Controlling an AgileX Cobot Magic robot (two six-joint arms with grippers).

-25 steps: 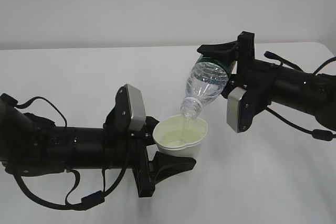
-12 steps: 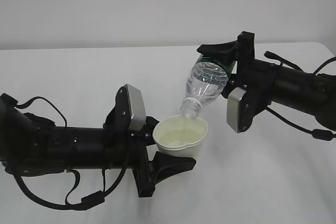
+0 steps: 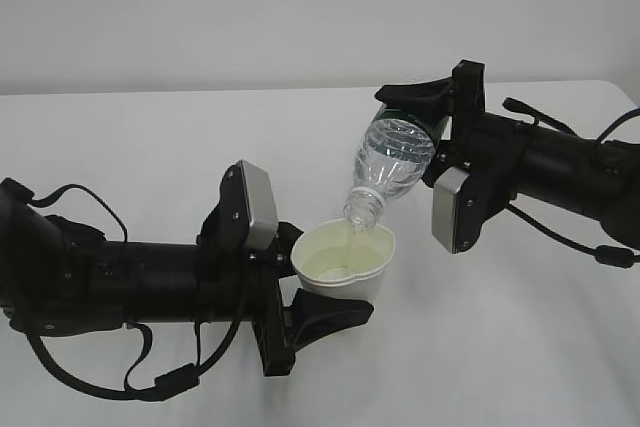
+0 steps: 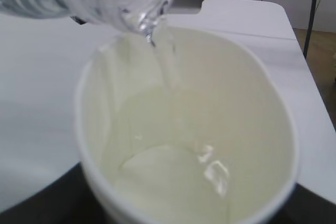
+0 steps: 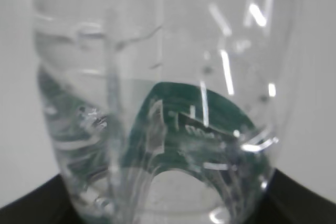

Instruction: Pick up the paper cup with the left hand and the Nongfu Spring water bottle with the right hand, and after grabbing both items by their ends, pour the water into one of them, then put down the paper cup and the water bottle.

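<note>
The paper cup [image 3: 343, 265] is gripped upright by the left hand [image 3: 312, 285], its jaws clamped on the cup's lower wall, above the front-centre area of the white table [image 3: 150, 147]. The Nongfu Spring water bottle [image 3: 392, 162] is clamped at its base end, near the green label, by the right hand [image 3: 436, 119], and is held tilted, neck down, mouth just above the cup's far rim. In the left wrist view a thin stream of the water [image 4: 167, 59] is seen falling from the bottle mouth into the cup, where a shallow pool is collected. Both items are held clear of the table surface.
</note>
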